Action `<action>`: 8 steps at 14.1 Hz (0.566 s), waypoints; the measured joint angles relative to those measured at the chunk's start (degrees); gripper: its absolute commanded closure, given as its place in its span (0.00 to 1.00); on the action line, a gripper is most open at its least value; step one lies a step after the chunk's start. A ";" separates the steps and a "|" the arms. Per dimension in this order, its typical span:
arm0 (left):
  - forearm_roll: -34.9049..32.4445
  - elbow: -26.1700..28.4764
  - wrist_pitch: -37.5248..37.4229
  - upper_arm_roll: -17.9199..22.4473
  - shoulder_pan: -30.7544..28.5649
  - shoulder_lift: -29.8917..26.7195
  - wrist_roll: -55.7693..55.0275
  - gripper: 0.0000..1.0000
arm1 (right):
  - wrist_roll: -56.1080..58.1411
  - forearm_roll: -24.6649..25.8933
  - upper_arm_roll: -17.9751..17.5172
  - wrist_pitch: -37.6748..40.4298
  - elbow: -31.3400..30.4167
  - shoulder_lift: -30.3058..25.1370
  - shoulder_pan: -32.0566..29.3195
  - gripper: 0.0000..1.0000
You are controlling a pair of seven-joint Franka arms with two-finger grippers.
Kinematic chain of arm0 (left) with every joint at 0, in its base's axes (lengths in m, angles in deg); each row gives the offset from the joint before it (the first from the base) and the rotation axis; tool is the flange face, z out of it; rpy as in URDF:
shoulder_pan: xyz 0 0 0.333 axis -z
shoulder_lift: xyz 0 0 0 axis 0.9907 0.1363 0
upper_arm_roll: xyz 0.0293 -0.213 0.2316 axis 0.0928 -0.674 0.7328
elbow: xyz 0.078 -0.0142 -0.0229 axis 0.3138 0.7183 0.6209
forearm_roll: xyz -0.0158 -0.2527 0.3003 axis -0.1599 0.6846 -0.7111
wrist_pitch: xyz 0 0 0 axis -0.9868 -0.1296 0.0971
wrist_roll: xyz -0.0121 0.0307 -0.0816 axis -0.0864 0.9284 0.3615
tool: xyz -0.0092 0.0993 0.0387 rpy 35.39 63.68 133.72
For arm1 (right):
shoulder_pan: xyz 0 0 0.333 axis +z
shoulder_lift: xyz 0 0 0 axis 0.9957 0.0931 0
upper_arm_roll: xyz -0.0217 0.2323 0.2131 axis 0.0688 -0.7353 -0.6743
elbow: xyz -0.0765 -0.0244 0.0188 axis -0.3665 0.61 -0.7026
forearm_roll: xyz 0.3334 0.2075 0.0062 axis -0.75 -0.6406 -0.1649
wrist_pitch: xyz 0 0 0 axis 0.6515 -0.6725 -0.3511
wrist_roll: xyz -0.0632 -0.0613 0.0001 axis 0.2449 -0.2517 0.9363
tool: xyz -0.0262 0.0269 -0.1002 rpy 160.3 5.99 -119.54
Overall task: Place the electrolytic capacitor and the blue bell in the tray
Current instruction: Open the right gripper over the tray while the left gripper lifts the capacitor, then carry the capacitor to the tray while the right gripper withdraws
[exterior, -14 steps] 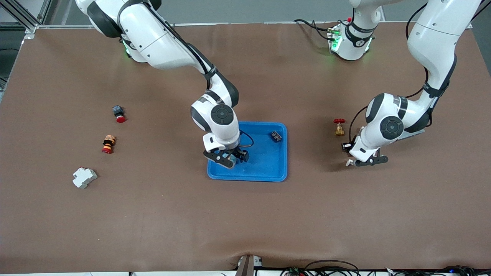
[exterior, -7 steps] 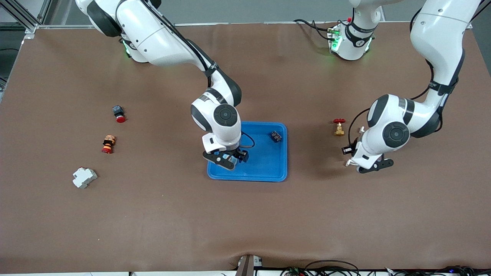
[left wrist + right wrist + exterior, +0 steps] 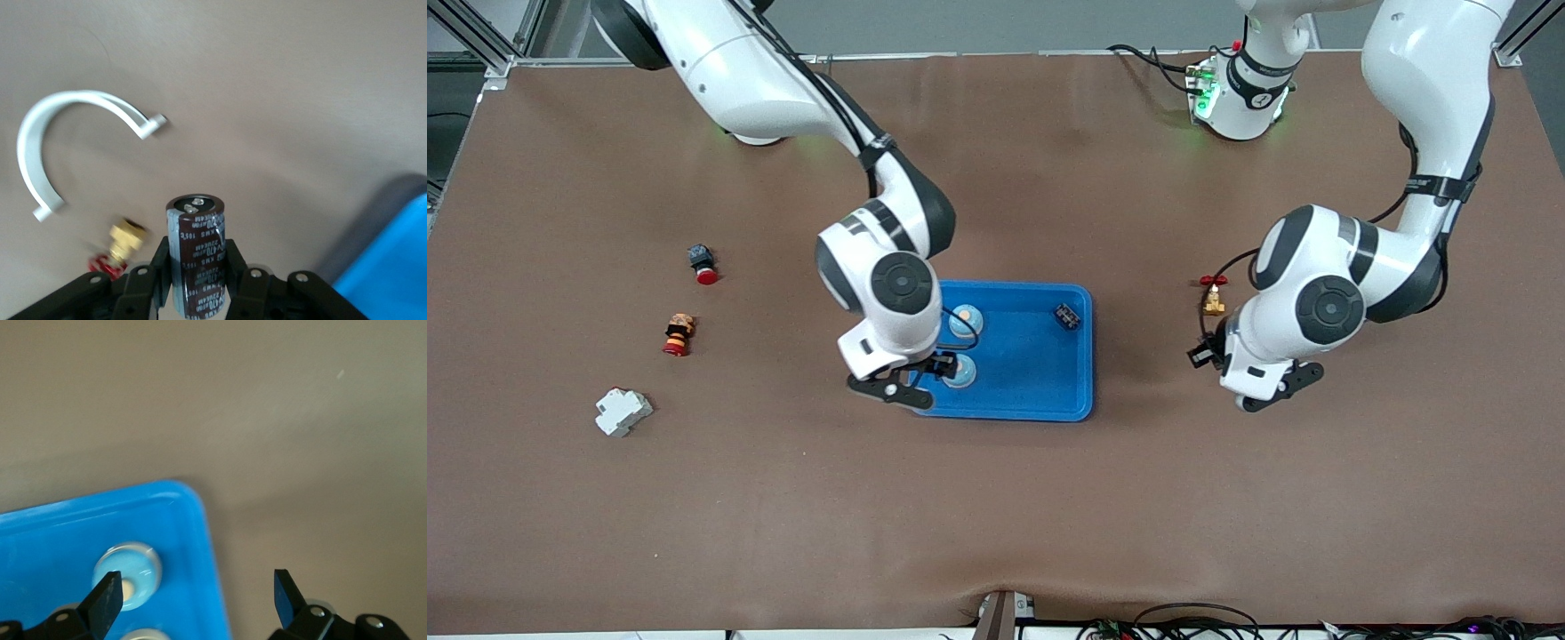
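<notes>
The right hand (image 3: 911,378), spread wide, has drawn back to the tray's (image 3: 1049,404) edge, uncovering 2 blue bells (image 3: 963,370) inside the tray, while the left hand (image 3: 1267,391) pinches the electrolytic capacitor (image 3: 197,250) over the table (image 3: 996,516) beside the tray.

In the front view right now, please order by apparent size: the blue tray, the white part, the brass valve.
1. blue tray, by far largest.
2. white part.
3. brass valve, smallest, though the left arm partly hides it.
</notes>
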 measured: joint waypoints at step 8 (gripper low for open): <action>0.49 -10.41 -0.70 0.12 10.17 9.46 -21.76 1.00 | 26.68 -4.86 0.23 7.71 -0.32 -9.68 -18.12 0.00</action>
